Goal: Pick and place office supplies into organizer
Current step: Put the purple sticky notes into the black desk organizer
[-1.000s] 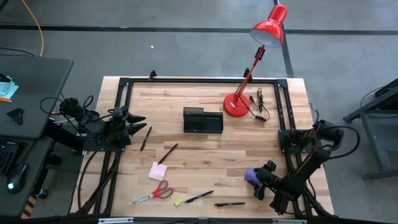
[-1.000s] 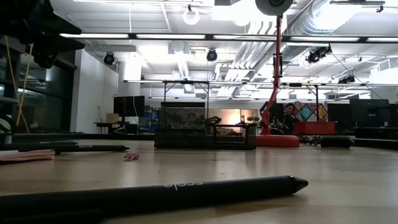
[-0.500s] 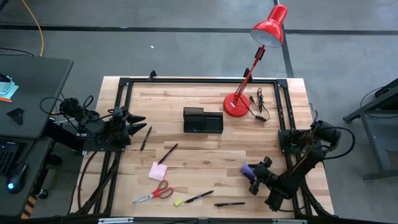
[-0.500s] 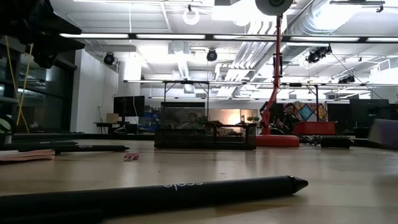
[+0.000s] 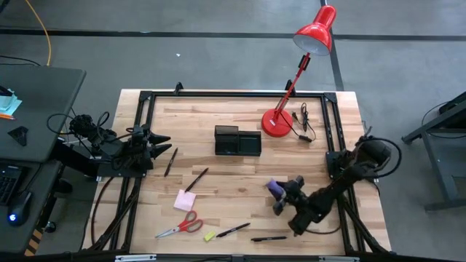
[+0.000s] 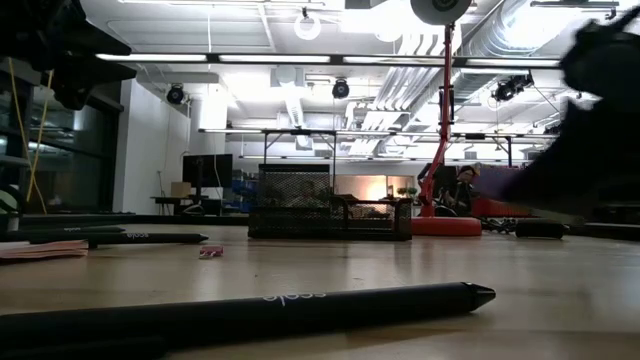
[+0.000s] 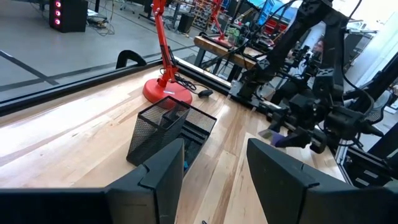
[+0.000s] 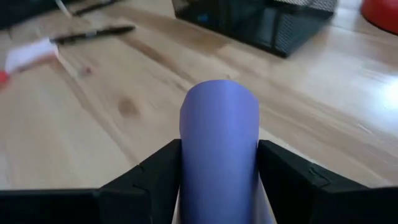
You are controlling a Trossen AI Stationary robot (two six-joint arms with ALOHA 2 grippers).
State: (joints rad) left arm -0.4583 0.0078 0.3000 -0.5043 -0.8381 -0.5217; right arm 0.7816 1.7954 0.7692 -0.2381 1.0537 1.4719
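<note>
My right gripper [image 5: 279, 193] hovers over the table's right middle, shut on a purple sticky-note pad [image 5: 274, 187], near and right of the black mesh organizer [image 5: 237, 141]. The organizer also shows ahead in the right wrist view [image 8: 261, 18]. My left gripper [image 5: 162, 140] waits open at the table's left edge, level with the organizer [image 7: 168, 127]. A pink pad [image 5: 184, 200], red-handled scissors [image 5: 180, 226], a yellow piece [image 5: 210, 236] and several black pens [image 5: 233, 230] lie flat on the wood. My right gripper pinches the purple pad [image 8: 219, 143] between its two fingers [image 8: 158, 174], one on each side edge. The pad bows upward between them and sticks out ahead of the fingertips. The fingers slant in from the table's near right. The pad is lifted clear of the table.
A red desk lamp stands on its round base [image 5: 276, 122] just right of the organizer, with a cable [image 5: 304, 124] beside it. A black frame rail [image 5: 233, 94] runs round the table. One pen [image 6: 250, 310] lies close before the low camera. Bare wood lies between organizer and right gripper.
My right gripper has carried the purple pad from near the table's near right corner toward the left and far side, closing on the organizer, after shutting on the pad and lifting it. The left arm has kept still.
</note>
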